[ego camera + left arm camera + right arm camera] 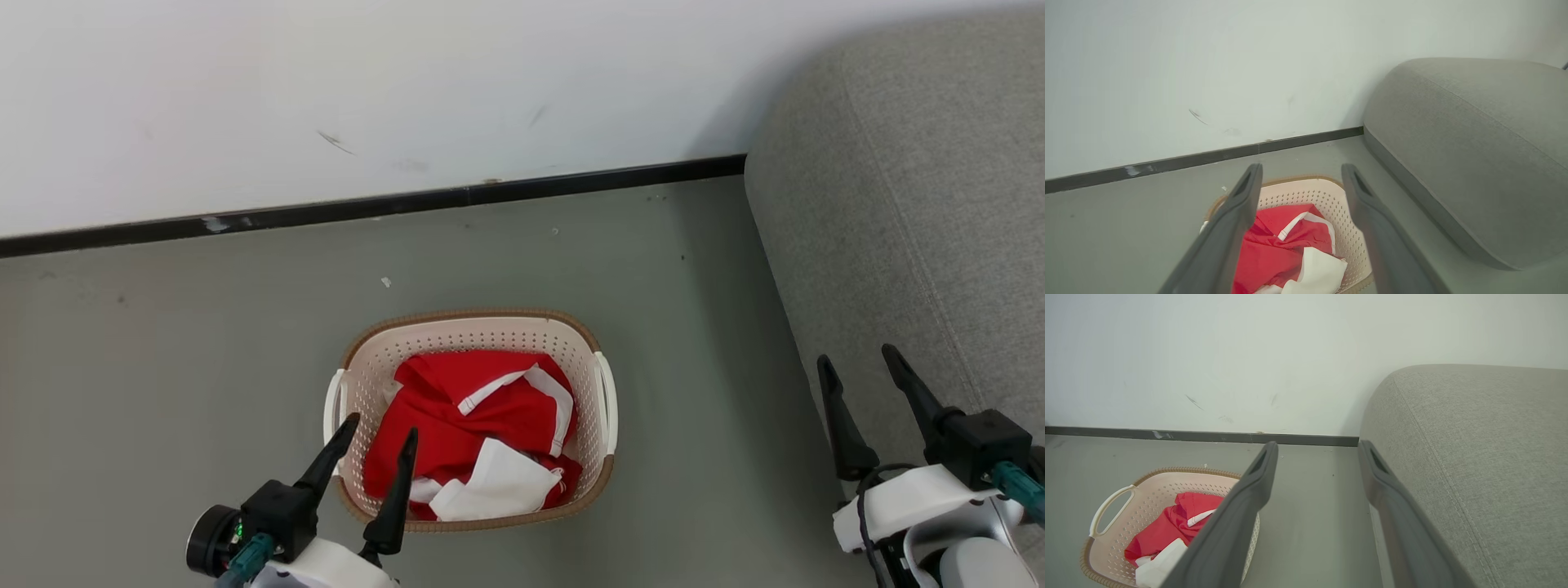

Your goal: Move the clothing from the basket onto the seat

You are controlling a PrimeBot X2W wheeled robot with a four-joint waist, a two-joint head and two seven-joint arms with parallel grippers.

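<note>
Red-and-white clothing (pixel 482 408) lies crumpled inside basket (pixel 473 320). Basket stands on grey floor (pixel 163 367), near wall. Seat (pixel 914 229) at basket's right, apart from it. Left gripper (pixel 382 425) hovers above basket's near-left part, jaws spread wide, holding nothing. Right gripper (pixel 856 354) beside seat's front edge, jaws spread, holding nothing.

**Scuffed white wall, black skirting, grey floor**

A matte white wall (pixel 408 82) spans the top of the head view. It is mostly clean, with a short dark scuff mark (pixel 335 142) and a fainter smudge (pixel 535 116) to the right of it. Along its foot runs a black skirting strip (pixel 367 206), chipped pale at one spot (pixel 216 223). Below lies a smooth grey-green floor (pixel 163 343), with a small white scrap (pixel 385 282) and a few tiny specks near the skirting.
</note>
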